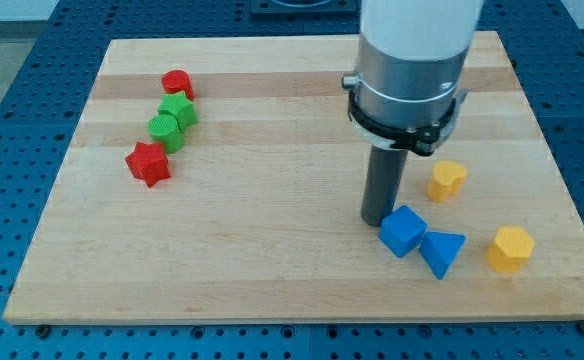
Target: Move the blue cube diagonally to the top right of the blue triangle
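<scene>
right now, rod's tip [376, 220] down on wooden counter [272, 250], just at 10 o'clock of blue cube [403, 231], touching or nearly so. blue cube touches blue triangle [442, 250], lying at its 10 o'clock. no end effector here, plain rod only, nothing pinched. yellow blocks [447, 179] [510, 248] near at 1 and 3 o'clock. red and green blocks [164, 125] well apart, 10 o'clock.
</scene>
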You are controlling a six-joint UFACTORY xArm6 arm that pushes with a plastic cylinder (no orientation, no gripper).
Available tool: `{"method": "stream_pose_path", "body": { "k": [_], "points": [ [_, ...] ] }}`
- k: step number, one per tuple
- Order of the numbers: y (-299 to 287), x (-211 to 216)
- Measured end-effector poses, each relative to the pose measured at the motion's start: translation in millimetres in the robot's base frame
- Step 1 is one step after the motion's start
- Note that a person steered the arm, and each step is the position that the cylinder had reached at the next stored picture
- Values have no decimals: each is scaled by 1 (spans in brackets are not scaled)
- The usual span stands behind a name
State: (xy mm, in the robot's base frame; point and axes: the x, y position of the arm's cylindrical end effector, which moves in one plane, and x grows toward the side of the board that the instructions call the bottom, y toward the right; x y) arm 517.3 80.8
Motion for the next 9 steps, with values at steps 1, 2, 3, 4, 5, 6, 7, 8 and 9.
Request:
{"method": "stream_pose_path", "body": {
  "k": [1,2,3,4,5,6,7,8,9],
  "points": [
    [10,0],
    [12,0],
    [2,-1],
    [-35,-4],
    [-35,26],
    [-17,29],
    [14,29],
    [47,29],
    [62,29]
  ]
}}
